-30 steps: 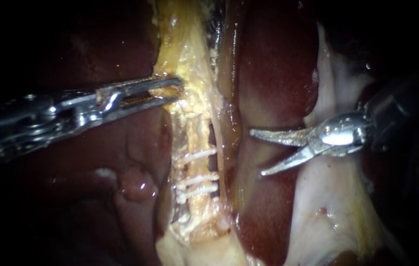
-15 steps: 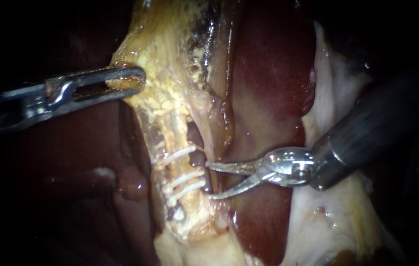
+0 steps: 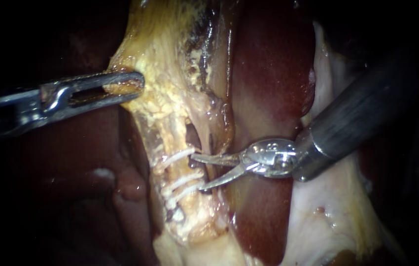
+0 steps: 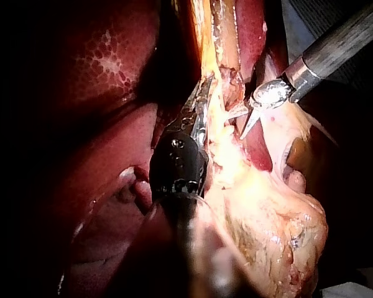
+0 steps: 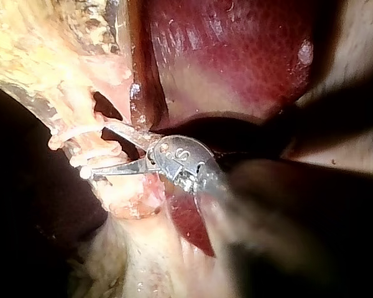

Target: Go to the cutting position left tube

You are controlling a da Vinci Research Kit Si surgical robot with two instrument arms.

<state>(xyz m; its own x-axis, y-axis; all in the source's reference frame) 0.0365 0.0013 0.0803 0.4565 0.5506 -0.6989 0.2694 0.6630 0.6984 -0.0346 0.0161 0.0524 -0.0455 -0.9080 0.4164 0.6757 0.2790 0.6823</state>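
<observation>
The left tube (image 3: 166,143) runs down the middle, pale and yellow, with three white clips (image 3: 176,156) across it. My right instrument (image 3: 197,172) enters from the upper right, its curved blades open. One blade tip lies by the upper clip, the other by the two lower clips (image 3: 185,184), both at the tube's right edge. In the right wrist view these blades (image 5: 96,150) reach the clipped tube (image 5: 71,139) the same way. My left instrument (image 3: 138,83) is shut on the yellow fatty tissue (image 3: 162,98) above the tube and holds it to the left. The left wrist view also shows that hold (image 4: 202,102).
A dark red liver lobe (image 3: 268,74) stands right of the tube, under my right instrument's shaft (image 3: 357,118). A dark slit (image 3: 193,135) opens just right of the left tube. Pale glistening tissue (image 3: 328,216) lies at lower right. More liver (image 3: 121,187) lies at lower left.
My left instrument pulled the yellow tissue leftward a second ago and now holds still. My right instrument came in from the right, and its open blades now reach the clipped tube.
</observation>
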